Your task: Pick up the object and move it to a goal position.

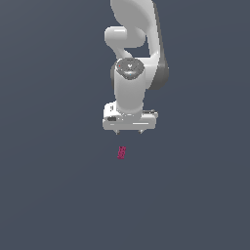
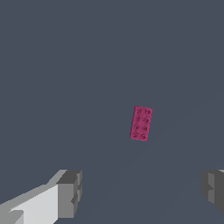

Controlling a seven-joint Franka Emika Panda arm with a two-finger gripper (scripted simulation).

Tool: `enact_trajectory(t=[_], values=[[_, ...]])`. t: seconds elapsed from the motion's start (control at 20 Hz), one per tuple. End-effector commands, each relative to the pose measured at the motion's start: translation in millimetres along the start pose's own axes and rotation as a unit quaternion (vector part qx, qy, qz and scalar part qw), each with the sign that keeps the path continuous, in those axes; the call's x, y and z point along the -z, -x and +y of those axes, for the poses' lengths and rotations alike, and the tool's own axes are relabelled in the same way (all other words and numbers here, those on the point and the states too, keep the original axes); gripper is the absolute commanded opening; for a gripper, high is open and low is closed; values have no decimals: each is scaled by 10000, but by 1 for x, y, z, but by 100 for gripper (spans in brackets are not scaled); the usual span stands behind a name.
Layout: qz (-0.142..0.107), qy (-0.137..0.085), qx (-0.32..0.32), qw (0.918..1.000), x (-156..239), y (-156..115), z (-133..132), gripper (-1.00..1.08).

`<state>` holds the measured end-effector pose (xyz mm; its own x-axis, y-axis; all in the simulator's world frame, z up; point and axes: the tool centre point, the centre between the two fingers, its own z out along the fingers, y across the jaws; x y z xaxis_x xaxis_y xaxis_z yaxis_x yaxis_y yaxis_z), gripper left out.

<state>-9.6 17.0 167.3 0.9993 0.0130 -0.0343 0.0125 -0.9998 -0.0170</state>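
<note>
The white Panda arm [image 1: 132, 58] reaches down over a plain slate-grey floor [image 1: 49, 195]; its claw [image 1: 129, 132] points straight down, with two short fingertips [image 1: 117, 131] showing under the wide white hand; the fingers stand wide apart, with nothing between them; in the wrist view the two grey finger pads [image 2: 70, 192] sit near opposite edges of the picture, with bare floor across the whole gap.

The object, a small magenta-pink studded brick [image 1: 122, 152], lies flat on the floor, apart from the claw and untouched by either finger; in the exterior view it shows just below the claw, nearer the finger on the exterior view's left than the other; it is far narrower than the claw's spread. In the wrist view the brick [image 2: 141, 123] lies ahead of the fingers, beyond the line between the pads, its long side slightly tilted; two rows of darker round studs mark its top face; a faint shadow runs along its edge.
</note>
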Motion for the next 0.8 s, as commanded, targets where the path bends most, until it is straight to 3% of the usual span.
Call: enact_trajectory(t=[0.0,0.75], values=[[0,0,0,10000,0,0,0,100],[-60,112,157,9998,-1,2,11,100]])
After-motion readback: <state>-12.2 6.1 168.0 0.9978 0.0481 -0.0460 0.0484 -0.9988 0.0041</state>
